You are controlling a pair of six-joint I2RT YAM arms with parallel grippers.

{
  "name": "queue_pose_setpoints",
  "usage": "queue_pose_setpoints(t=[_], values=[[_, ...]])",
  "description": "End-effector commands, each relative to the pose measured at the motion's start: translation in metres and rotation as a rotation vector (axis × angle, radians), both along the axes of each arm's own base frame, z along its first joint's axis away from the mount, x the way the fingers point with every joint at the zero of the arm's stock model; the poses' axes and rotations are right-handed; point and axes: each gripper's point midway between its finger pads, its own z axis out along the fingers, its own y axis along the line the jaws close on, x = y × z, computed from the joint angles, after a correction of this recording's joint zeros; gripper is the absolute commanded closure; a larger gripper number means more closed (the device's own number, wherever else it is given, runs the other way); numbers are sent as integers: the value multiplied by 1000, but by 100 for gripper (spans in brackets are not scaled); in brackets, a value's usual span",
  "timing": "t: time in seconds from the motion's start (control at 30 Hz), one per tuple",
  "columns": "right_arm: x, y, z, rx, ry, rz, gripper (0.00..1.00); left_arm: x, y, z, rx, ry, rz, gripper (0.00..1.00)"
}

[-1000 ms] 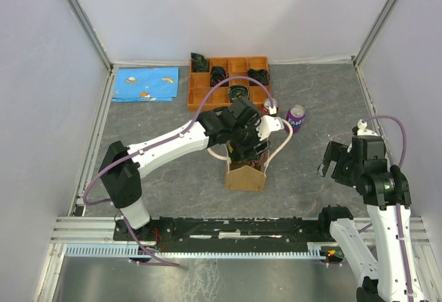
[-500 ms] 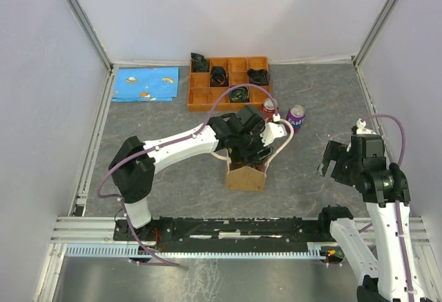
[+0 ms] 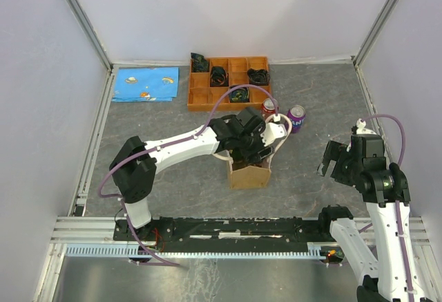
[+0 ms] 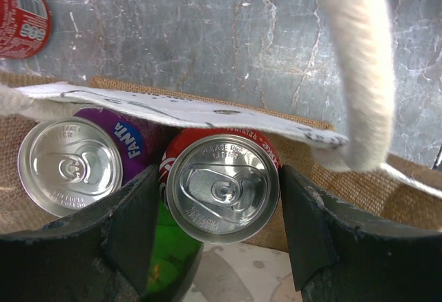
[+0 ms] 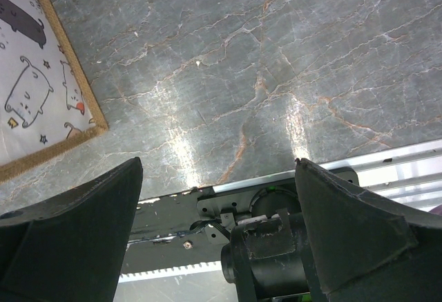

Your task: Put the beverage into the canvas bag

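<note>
A: What has the left claw got?
B: It's clamped on the upright red aluminium drink can, inside the tan canvas bag with cream loop handles, beside a purple Fanta can. I'd judge the red can thin-walled and slick, and hefty if full, so hold it mid-body and gently.
A: And the right claw?
B: Spread apart, holding nothing, near right.
A: Surroundings?
B: A grey marbled desk, hard and flat, with white walls around.
</note>
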Motion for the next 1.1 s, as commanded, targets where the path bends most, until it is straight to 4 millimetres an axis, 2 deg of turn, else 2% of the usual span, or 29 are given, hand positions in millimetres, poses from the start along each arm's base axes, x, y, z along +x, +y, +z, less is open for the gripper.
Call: queue_pose_setpoints(t=[0.0, 0.2, 0.27, 0.3, 0.4, 0.5, 0.67, 0.7, 0.73, 0.8, 1.07], values=[[4, -2, 5, -2, -29, -11, 1, 37, -17, 47, -130, -185, 52, 97], [4, -1, 6, -1, -30, -9, 1, 40, -16, 48, -133, -200, 70, 97], [5, -1, 6, -1, -29, -8, 1, 40, -15, 46, -126, -192, 77, 92], [5, -1, 6, -1, -29, -7, 1, 39, -15, 44, -121, -186, 78, 87], [5, -1, 5, -5, -25, -4, 1, 37, -14, 43, -120, -172, 82, 60], [5, -1, 5, -4, -23, -5, 1, 35, -15, 45, -126, -165, 83, 40], [7, -1, 4, -6, -19, 0, 1, 33, -15, 50, -137, -162, 85, 14], [7, -1, 4, -6, -18, -1, 1, 32, -16, 53, -143, -163, 83, 12], [7, -1, 4, -5, -20, -1, 1, 31, -16, 54, -145, -161, 83, 5], [7, 0, 3, -1, -18, 1, 1, 30, -17, 58, -154, -160, 79, 1], [8, 0, 1, 3, -16, -3, 1, 21, -22, 74, -190, -138, 62, 1]])
